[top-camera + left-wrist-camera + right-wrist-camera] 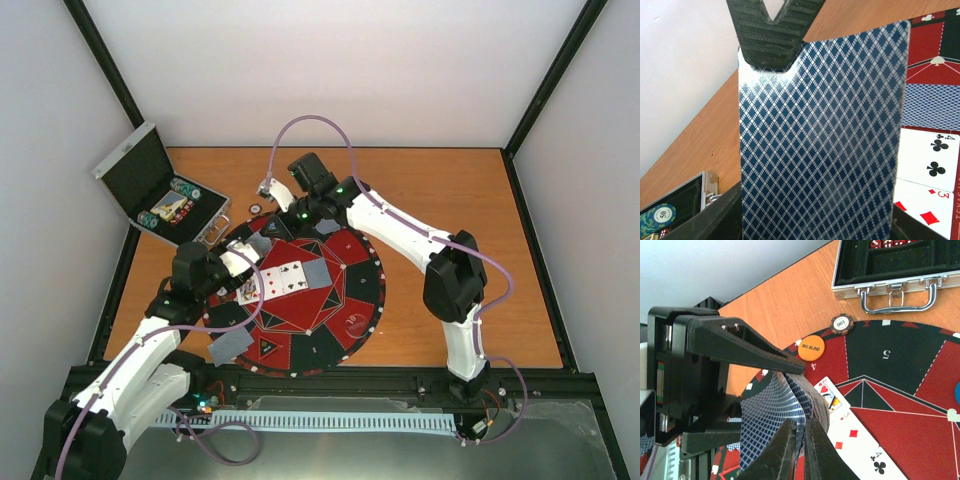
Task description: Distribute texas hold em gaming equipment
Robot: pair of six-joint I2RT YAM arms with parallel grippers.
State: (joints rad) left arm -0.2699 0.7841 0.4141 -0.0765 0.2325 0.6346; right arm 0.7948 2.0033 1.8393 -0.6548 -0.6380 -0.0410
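The left tool (238,262) clamped a bowed stack of lattice-backed cards (820,140); the right tool (801,427) stood nearly closed beside it. One round orange button (811,348) and one striped chip (841,324) lay at the mat (890,355) rim.

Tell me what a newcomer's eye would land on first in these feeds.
The round red-and-black mat at the table's centre comes first, with face-up cards in its middle. Next are the blue-backed cards clamped in the left claw, filling the left wrist view. Then comes the open silver case at the far left corner, with chips inside.
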